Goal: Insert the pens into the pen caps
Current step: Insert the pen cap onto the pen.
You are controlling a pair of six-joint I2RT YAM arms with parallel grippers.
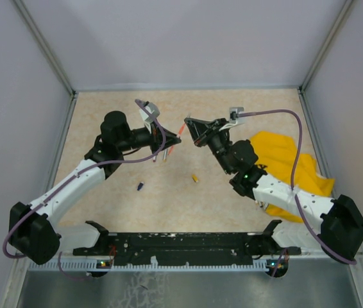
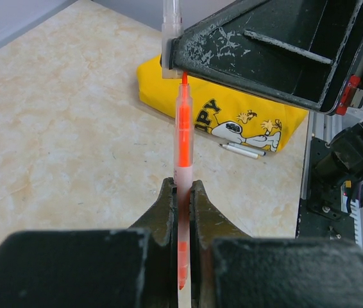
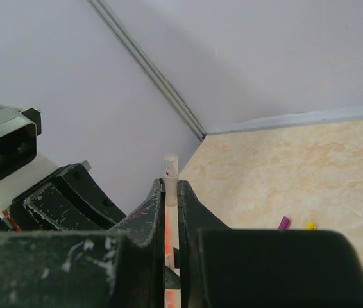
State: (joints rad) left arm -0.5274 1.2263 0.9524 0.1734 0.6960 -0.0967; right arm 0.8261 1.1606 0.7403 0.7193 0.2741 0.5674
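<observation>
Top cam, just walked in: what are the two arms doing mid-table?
They are capping a pen. The left gripper is shut on an orange pen, tip pointing away from it. The right gripper is shut on a pale translucent cap and faces it above the table. In the left wrist view the pen tip sits right at the cap's mouth, not pushed in. A dark blue cap and a yellow cap lie loose; two more pens lie by the yellow cloth.

Above my black base rail [image 1: 181, 247], my arms [image 1: 72, 186] are white with black joints, trailing purple cables [image 1: 284, 111]; my black fingers [image 2: 197, 205] are scuffed pale.
</observation>
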